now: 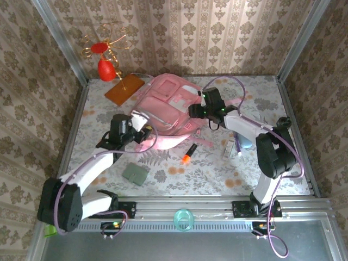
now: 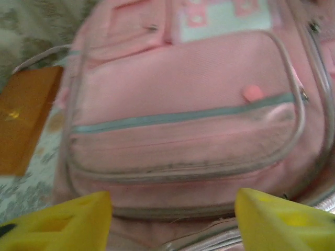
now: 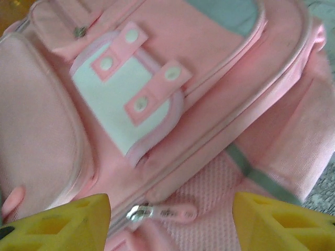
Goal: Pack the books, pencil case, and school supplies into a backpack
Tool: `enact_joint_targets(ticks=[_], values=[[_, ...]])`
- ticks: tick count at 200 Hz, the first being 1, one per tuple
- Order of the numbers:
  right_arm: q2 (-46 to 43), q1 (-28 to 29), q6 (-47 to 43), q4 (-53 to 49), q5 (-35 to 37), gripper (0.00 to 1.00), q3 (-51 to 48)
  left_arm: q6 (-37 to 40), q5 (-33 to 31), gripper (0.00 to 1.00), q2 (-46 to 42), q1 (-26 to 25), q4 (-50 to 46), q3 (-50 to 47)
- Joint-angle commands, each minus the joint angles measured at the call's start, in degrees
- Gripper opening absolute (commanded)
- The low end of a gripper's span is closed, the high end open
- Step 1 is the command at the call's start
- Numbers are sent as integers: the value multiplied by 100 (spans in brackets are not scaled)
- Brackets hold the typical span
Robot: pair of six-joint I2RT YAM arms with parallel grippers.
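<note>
The soft, floppy backpack (image 2: 183, 120) will likely sag, so the spread right claw (image 3: 171, 219) should pinch the zipper pull (image 3: 178, 213) lying between its fingers, while the left claw (image 2: 172, 214) gapes empty.

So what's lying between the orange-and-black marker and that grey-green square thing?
Nothing but bare flowered table cover; the overhead view shows the marker and the grey-green square with an open stretch between them.

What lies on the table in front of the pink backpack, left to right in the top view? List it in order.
grey-green flat case → orange-and-black marker → small whitish and blue pieces, close by the right arm.
</note>
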Motion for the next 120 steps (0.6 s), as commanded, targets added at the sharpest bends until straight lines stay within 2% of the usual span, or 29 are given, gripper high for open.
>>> enact_joint_targets(ticks=[1,12,23,58,82,120], values=[[430,-180,-12,-339,598,66,404,-2718,-580,73,-166,173,-242,29],[646,-293,110,-375,548,67,562,-3457,-473,74,20,239,-683,221],[817,-394,204,-437,466,67,690,-3776,-289,75,246,240,-986,426],[1271,-534,240,-780,34,67,1018,-4394,-161,77,594,272,-707,260],[1217,-534,253,-1059,-114,60,827,-4372,7,77,916,304,-675,332],[757,-526,686,-977,-376,40,-54,-4403,547,71,1700,304,-317,527]])
